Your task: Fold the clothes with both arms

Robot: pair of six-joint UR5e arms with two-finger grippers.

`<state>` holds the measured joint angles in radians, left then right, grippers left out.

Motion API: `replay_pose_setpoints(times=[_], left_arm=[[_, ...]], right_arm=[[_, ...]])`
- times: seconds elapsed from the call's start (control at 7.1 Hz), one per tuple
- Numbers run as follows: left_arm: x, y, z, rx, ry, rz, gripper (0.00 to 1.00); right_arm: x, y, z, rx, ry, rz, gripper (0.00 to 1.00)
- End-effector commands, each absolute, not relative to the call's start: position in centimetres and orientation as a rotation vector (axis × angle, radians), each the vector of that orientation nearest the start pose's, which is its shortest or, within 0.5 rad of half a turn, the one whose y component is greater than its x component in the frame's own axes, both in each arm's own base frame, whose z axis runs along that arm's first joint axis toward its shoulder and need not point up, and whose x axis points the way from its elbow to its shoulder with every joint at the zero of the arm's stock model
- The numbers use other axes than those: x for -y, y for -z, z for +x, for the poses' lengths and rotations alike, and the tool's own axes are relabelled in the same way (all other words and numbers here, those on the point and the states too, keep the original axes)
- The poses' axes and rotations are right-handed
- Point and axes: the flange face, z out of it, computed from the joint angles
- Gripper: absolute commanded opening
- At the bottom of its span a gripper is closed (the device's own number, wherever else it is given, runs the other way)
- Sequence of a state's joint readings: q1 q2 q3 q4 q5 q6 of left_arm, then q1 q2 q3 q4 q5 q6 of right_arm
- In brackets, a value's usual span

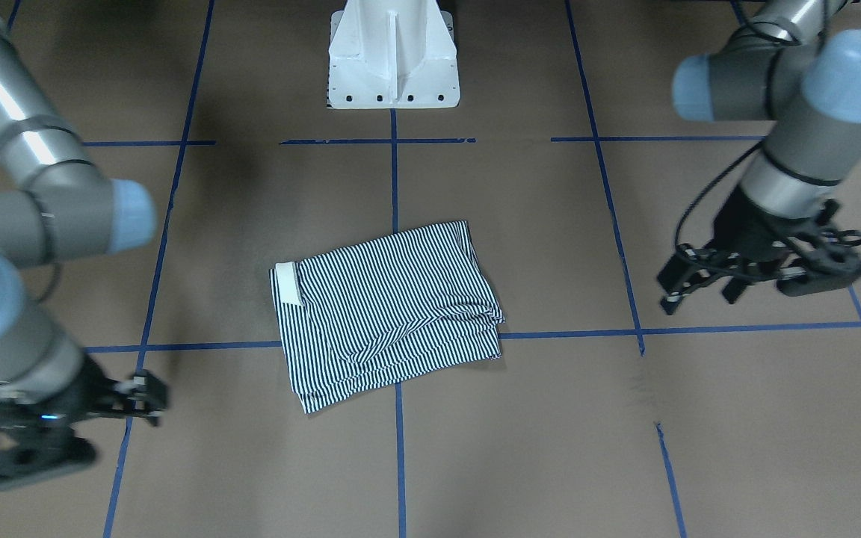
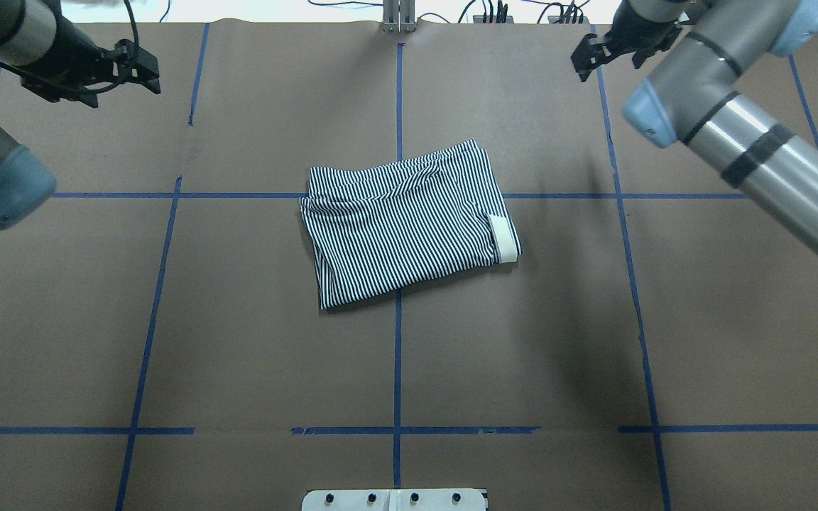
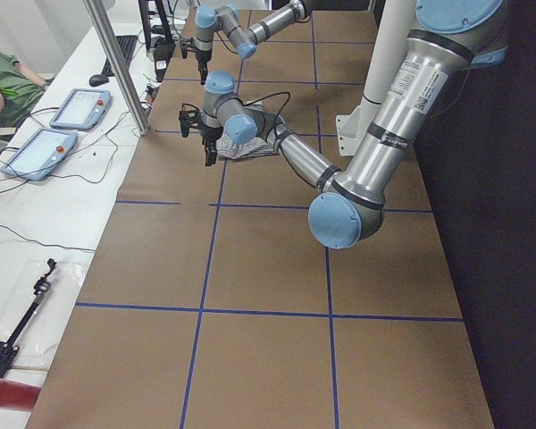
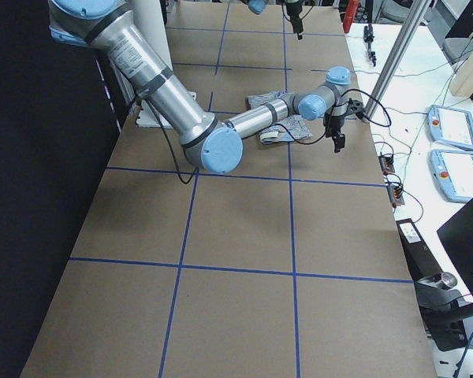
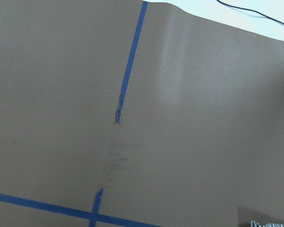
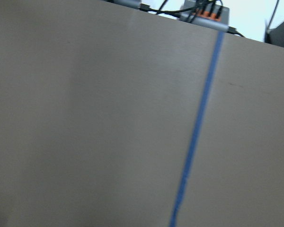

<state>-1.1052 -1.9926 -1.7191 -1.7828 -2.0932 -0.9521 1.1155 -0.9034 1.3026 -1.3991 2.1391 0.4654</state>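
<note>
The striped polo shirt [image 1: 389, 306] lies folded in a rough rectangle at the table's middle, its cream collar [image 1: 288, 284] showing at one end. It also shows in the overhead view [image 2: 409, 220], where the collar [image 2: 503, 240] is on the right. My left gripper [image 1: 699, 299] hangs open and empty above the table, well away from the shirt, at the far left in the overhead view [image 2: 155, 77]. My right gripper [image 1: 154, 400] is open and empty, also well off the shirt, at the far right in the overhead view [image 2: 608, 69]. Neither gripper touches the shirt.
The white fixed pedestal [image 1: 393, 60] stands at the robot's side of the table. Blue tape lines [image 2: 397, 355] divide the brown surface into squares. Cables and connectors [image 2: 494, 13] lie along the far edge. Tablets [image 3: 76, 107] sit on a side bench.
</note>
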Motion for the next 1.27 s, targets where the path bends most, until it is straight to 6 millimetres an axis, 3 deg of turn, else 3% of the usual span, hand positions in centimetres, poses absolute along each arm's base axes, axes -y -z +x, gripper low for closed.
replay_pose_setpoints(times=[0.0,0.14,0.28,0.42,0.56,0.7,0.84,1.13], left_arm=[[61.0,-39.4,9.9,-0.795,0.099,0.329,1.0],[60.8,-43.1,4.1,-0.735,0.01,0.355,1.0],[60.2,-45.9,0.0,-0.686,-0.061,0.343,1.0],[58.8,-49.2,-4.4,-0.642,-0.126,0.354,1.0],[57.4,-53.1,-8.5,-0.619,-0.183,0.355,1.0],[56.1,-56.7,-12.6,-0.625,-0.289,0.379,1.0],[53.7,-59.9,-12.6,-0.667,-0.306,0.34,1.0],[50.7,-62.6,-12.4,-0.601,-0.337,0.418,1.0]], right_arm=[[66.1,-40.6,-12.5,0.734,0.203,0.203,1.0],[62.9,-43.0,-7.2,0.698,0.245,0.158,1.0],[59.9,-46.3,-1.2,0.678,0.267,0.134,1.0],[56.5,-52.2,4.3,0.729,0.291,0.113,1.0],[53.2,-57.6,8.2,0.78,0.262,0.084,1.0],[50.0,-61.1,10.6,0.795,0.234,0.071,1.0],[48.3,-62.7,11.0,0.787,0.23,0.079,1.0],[45.2,-65.6,10.9,0.763,0.221,0.052,1.0]])
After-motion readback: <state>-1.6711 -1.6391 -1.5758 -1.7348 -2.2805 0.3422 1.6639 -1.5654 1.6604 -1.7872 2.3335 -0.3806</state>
